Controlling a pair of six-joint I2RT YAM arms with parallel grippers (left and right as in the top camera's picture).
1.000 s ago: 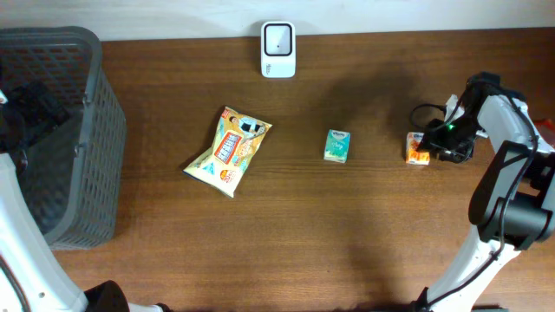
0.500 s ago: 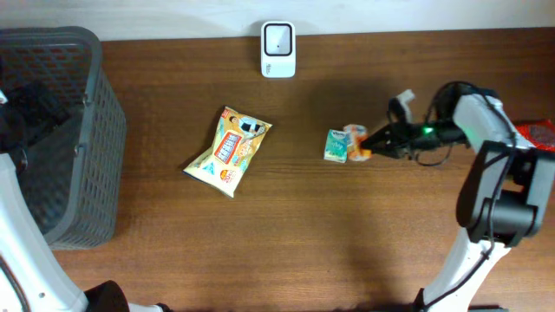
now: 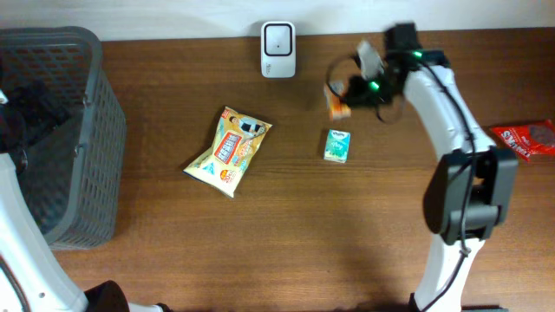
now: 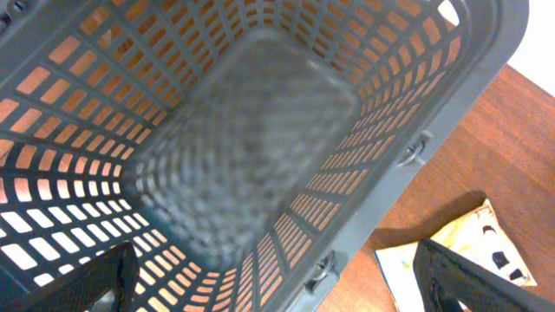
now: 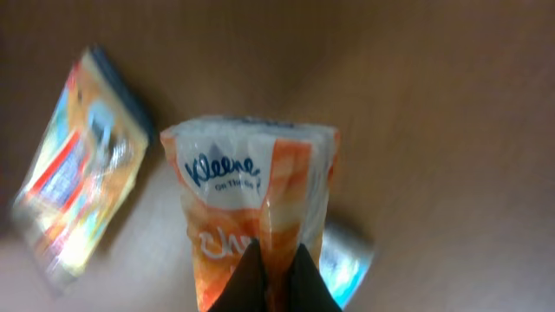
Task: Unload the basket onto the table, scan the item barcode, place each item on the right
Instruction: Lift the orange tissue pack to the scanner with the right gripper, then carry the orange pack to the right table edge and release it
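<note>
In right hand [image 5: 273, 267], pack [image 5: 251, 186] (Kleenex) apparently juts lengthwise.

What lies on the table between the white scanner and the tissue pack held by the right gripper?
Only bare table between scanner and tissue pack, seen overhead.

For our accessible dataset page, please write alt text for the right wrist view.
The right hand pinches an orange-and-white Kleenex tissue pack above the brown table. A blurred snack bag lies at left; a small pack peeks out behind the tissues.
</note>
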